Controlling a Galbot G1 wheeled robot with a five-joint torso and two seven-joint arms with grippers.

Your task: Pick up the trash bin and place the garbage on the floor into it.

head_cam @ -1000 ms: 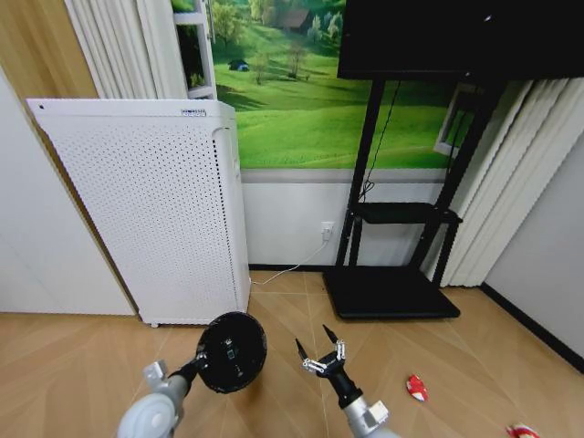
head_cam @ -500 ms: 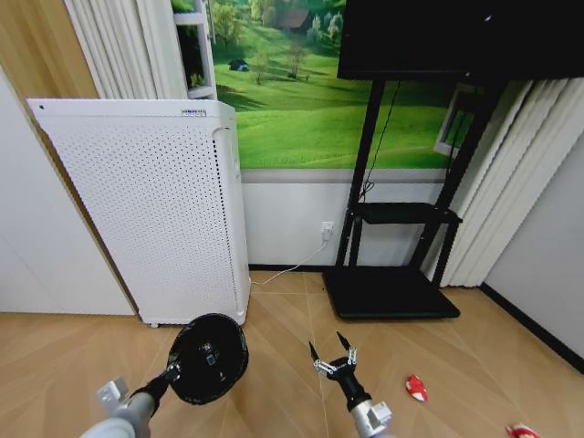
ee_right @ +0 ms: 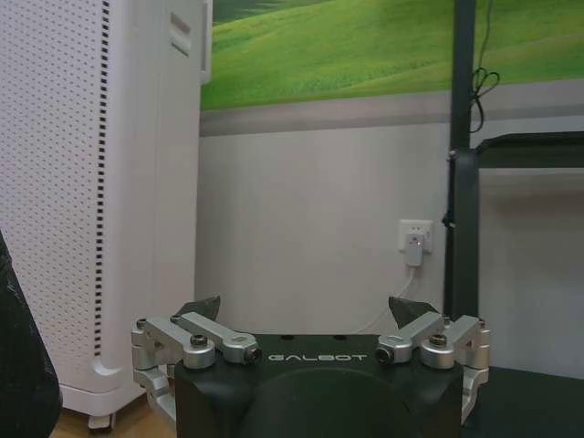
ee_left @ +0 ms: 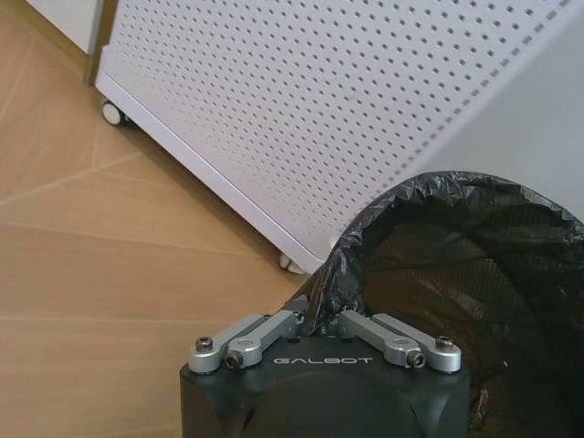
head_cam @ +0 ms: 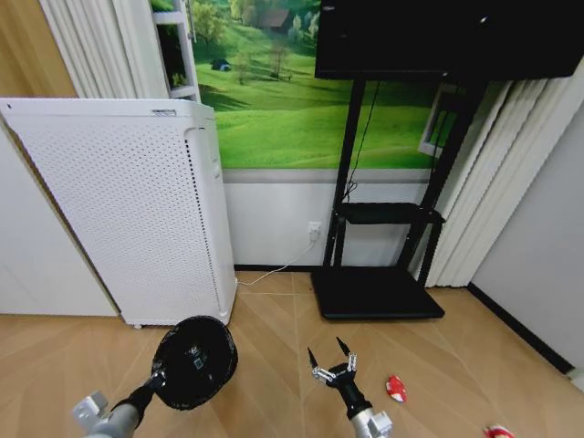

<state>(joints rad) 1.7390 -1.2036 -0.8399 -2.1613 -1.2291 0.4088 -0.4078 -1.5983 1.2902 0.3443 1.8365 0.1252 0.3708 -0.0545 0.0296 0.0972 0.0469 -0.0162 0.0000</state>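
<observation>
The trash bin (head_cam: 193,362), black and round with a black liner, hangs tilted over the floor (head_cam: 274,324) at the lower left of the head view. My left gripper (ee_left: 315,319) is shut on the rim of the trash bin (ee_left: 456,274), whose mouth faces the wrist camera. My right gripper (head_cam: 330,356) is held low in the middle, open and holding nothing (ee_right: 306,307). Two pieces of the garbage lie on the parquet: a red-and-white scrap (head_cam: 395,388) right of that gripper and another scrap (head_cam: 498,432) at the bottom right edge.
A tall white perforated appliance (head_cam: 119,210) stands on castors close behind the bin. A black TV stand (head_cam: 379,292) with a flat base sits against the wall to the right. A cable runs from a wall socket (head_cam: 314,229). Curtains hang at the right.
My left arm has carried the bin to the left and slightly up. The right gripper has dropped a little and stays open. The whole picture has shifted left, so the camera has turned.
</observation>
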